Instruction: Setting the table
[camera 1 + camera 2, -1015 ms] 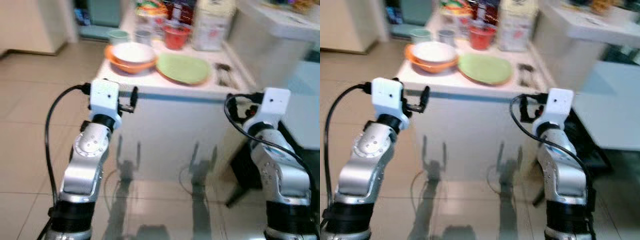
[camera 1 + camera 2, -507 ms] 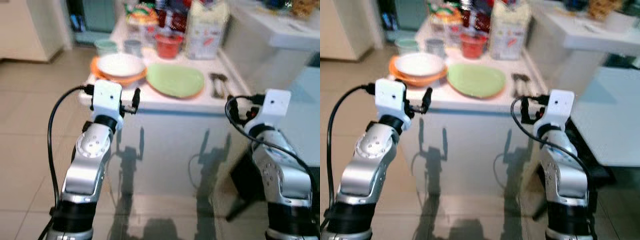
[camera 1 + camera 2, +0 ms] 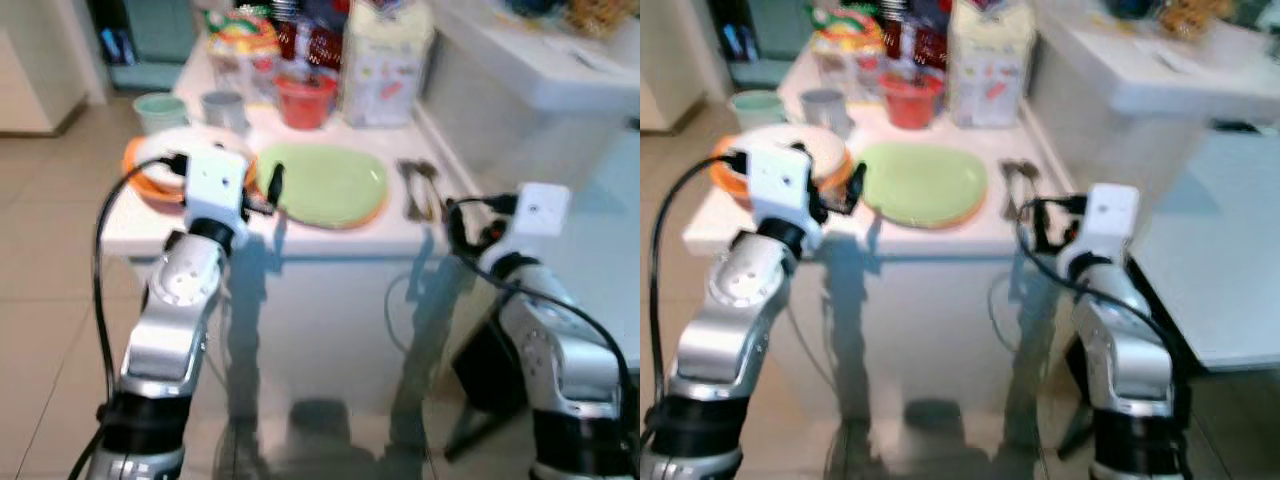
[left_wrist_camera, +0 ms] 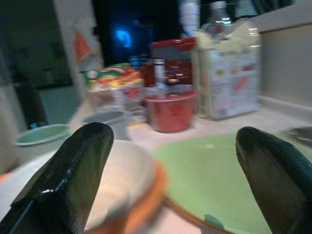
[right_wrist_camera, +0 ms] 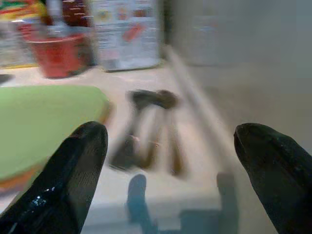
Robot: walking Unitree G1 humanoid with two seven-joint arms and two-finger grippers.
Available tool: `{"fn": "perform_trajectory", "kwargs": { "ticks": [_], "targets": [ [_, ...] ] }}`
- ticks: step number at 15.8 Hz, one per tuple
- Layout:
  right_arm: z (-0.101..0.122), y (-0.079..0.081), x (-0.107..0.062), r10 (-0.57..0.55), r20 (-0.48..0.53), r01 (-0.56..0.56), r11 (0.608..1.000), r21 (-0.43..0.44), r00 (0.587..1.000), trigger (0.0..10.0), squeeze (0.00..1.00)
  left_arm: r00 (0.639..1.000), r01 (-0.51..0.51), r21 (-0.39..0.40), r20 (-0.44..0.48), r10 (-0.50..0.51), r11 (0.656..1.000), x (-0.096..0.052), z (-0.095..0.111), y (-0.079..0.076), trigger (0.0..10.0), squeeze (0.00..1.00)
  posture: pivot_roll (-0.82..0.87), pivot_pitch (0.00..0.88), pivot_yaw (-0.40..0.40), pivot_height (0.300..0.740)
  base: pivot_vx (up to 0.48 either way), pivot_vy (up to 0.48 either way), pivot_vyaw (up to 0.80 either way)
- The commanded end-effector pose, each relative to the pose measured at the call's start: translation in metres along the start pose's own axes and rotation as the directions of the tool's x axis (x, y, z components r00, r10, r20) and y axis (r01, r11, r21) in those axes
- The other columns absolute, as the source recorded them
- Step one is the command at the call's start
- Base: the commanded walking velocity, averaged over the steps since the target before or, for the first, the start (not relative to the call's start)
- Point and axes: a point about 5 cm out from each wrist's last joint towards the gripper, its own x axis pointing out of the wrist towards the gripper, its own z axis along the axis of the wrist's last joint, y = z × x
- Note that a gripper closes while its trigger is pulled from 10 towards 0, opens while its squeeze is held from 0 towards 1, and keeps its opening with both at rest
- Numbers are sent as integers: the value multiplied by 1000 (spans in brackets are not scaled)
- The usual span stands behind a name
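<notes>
Presently the right gripper is hovering with fingers spread, facing the cutlery lying straight ahead beside the green plate, handles running lengthwise toward it; the right arm is nearer. Meanwhile the left gripper, likewise spread, is pointing between the white bowl and the plate.

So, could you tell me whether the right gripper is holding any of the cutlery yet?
No, the right gripper is open and empty, with the cutlery lying on the table ahead of it.
</notes>
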Motion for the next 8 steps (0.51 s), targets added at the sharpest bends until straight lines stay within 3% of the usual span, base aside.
{"fn": "perform_trajectory", "kwargs": {
  "ticks": [1,8],
  "targets": [
    [2,7,0,46,-7,-46,999,4,999,10000,0,1000,-4,8,9,4,1000,1,3,3,10000,0,46,0,-74,740,416,0,0],
    [-6,17,-11,166,-54,-165,986,36,985,10000,0,999,31,39,29,-32,999,1,11,3,10000,0,46,0,-69,740,406,0,0]
  ]
}}
